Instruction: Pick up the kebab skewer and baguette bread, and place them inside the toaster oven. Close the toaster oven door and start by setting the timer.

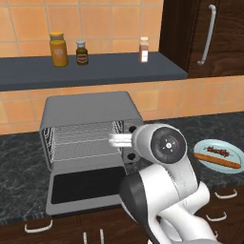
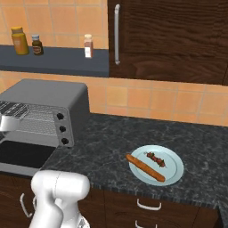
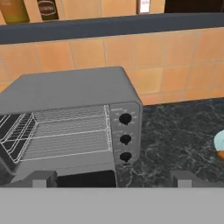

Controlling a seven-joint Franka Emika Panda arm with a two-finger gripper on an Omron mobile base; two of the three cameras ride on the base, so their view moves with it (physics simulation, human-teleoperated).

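In your left base view, the toaster oven (image 1: 90, 126) stands at the tabletop's (image 1: 19, 157) back with its toaster oven door (image 1: 86, 188) dropped flat toward the front edge. The plate (image 1: 236, 150) toward the right edge carries the baguette bread (image 1: 218, 160) and kebab skewer (image 1: 218, 151).

Your right base view shows the same pair side by side on that plate.

In your hand view, the hand (image 3: 112, 178) faces the oven's knobs (image 3: 125, 139), its fingertips (image 3: 42, 178) spread wide apart, holding nothing.

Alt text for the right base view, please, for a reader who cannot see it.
A pale blue plate on a dark stone counter holds the baguette bread and the shorter kebab skewer side by side. To its left stands the toaster oven, its door folded down and the wire rack bare. Three jars sit on a shelf above.
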